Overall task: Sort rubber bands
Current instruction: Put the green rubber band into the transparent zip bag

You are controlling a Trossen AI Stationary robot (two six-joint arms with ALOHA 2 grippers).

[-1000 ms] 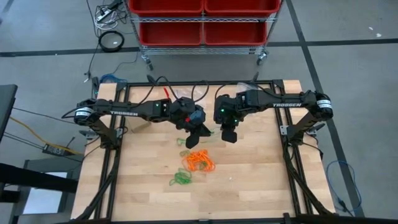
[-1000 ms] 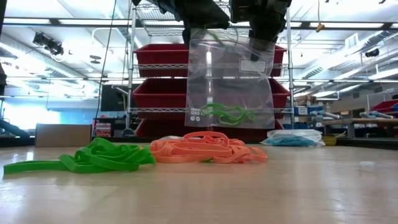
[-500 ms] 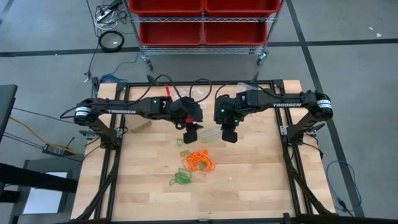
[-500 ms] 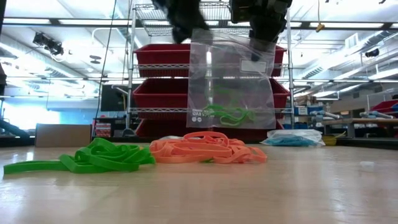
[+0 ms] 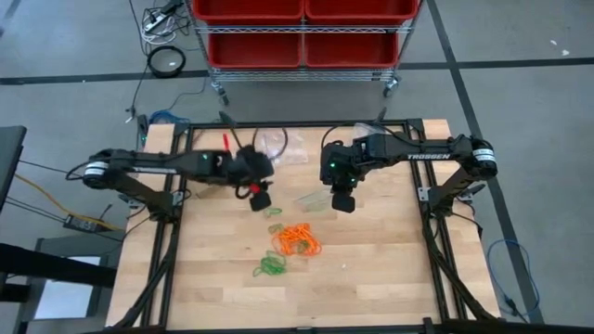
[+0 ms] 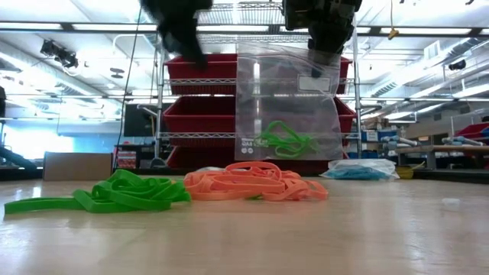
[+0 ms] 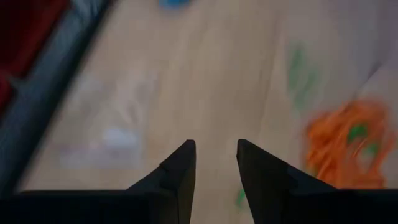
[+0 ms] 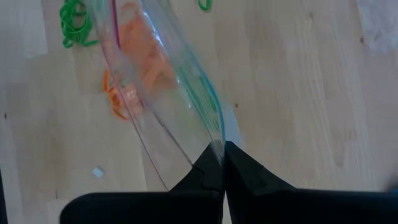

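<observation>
My right gripper (image 5: pixel 342 202) is shut on a clear zip bag (image 6: pixel 286 99) that holds a few green rubber bands (image 6: pixel 284 141). My left gripper (image 5: pixel 261 199) hangs to the bag's left, open (image 7: pixel 214 149), with nothing between its fingers. On the table lie an orange clump of rubber bands (image 5: pixel 297 240) and a green clump (image 5: pixel 271 267). Both also show in the low view, the orange clump (image 6: pixel 256 182) and the green clump (image 6: pixel 126 191). A loose green band (image 5: pixel 275 213) lies below my left gripper. My right gripper pinches the bag's top edge (image 8: pixel 214 135) between its two fingertips, near one upper corner (image 6: pixel 325 55). The fingers come from above, slanting down. The bag hangs below them, its bottom with the green bands lowest, above the table.
Another clear bag (image 5: pixel 274 144) lies at the table's far edge. A bag with blue bands (image 6: pixel 359 172) lies far right in the low view. A rack with red bins (image 5: pixel 302 32) stands beyond the table. The nearest quarter of the table is bare wood (image 5: pixel 371 288).
My left gripper has let go of the bag's top and drawn away toward the table's left edge, tipping less steeply down. The bag now hangs from my right gripper alone and has swung slightly toward it.
</observation>
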